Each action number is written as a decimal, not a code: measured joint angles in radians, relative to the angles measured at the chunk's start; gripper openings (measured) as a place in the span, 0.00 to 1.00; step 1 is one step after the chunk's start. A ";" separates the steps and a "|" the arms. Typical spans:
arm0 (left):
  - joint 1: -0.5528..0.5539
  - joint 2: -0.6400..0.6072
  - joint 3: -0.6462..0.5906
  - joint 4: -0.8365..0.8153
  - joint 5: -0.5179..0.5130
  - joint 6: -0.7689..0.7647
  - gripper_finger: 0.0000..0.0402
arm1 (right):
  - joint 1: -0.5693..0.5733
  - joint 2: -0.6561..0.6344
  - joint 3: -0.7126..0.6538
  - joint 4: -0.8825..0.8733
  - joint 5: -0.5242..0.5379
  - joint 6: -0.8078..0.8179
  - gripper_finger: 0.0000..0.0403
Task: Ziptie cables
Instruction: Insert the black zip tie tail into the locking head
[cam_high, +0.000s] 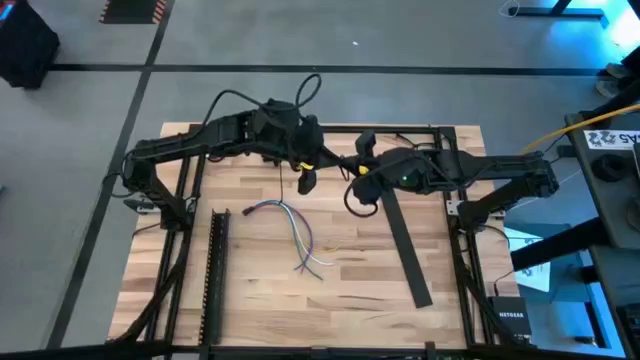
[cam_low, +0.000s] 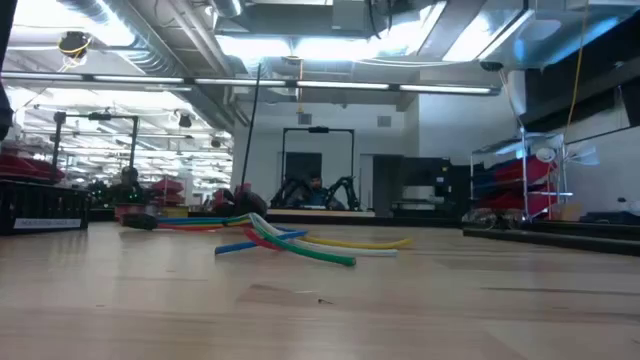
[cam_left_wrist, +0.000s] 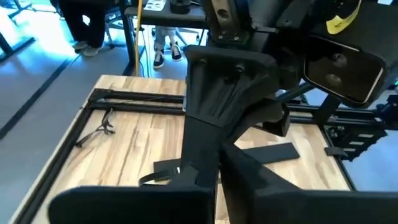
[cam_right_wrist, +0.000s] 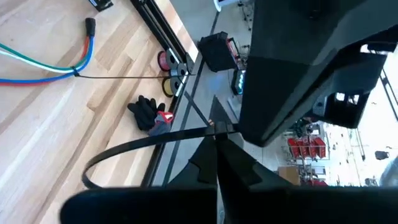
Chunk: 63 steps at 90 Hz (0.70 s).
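I see both arms raised above the far half of the butcher-block desk (cam_high: 250, 300), their wrists nearly meeting over its middle. The left hand (cam_high: 307, 181) hangs just beyond the far end of the cables; from its wrist view the matte black fingers (cam_left_wrist: 205, 149) stand close together, and I cannot tell whether they pinch anything. The right hand (cam_high: 356, 197) sits just beside it. In its wrist view the fingers are pressed together on a thin, glossy black zip tie (cam_right_wrist: 134, 148), which bows out from them in a long open curve.

The cables (cam_high: 300, 235) lie loose on the wood near the desk's centre, nearer me than both hands and touched by neither. They are slim, smooth-jacketed wires (white, grey, blue and a reddish one) gathered at one end and fanning out in soft curves at the other. In the low view they rest flat on the pale grain, and green and yellow strands show as well.

A long flat black bar (cam_high: 407, 250) lies slantwise to the right of the cables, well apart from them. A ridged black strip (cam_high: 216, 270) runs along the left side. A pair of black gloves (cam_right_wrist: 149, 113) lies crumpled by the desk's black frame rail.
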 joint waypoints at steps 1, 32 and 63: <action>0.000 0.000 0.000 0.000 -0.003 0.004 0.01 | 0.000 0.000 0.000 -0.002 0.000 0.000 0.00; 0.046 -0.080 0.027 -0.011 -0.021 0.027 0.00 | 0.000 0.061 0.003 -0.093 -0.022 0.079 0.00; 0.063 -0.102 0.025 -0.081 -0.024 0.042 0.00 | 0.000 0.086 0.000 -0.027 -0.022 0.118 0.00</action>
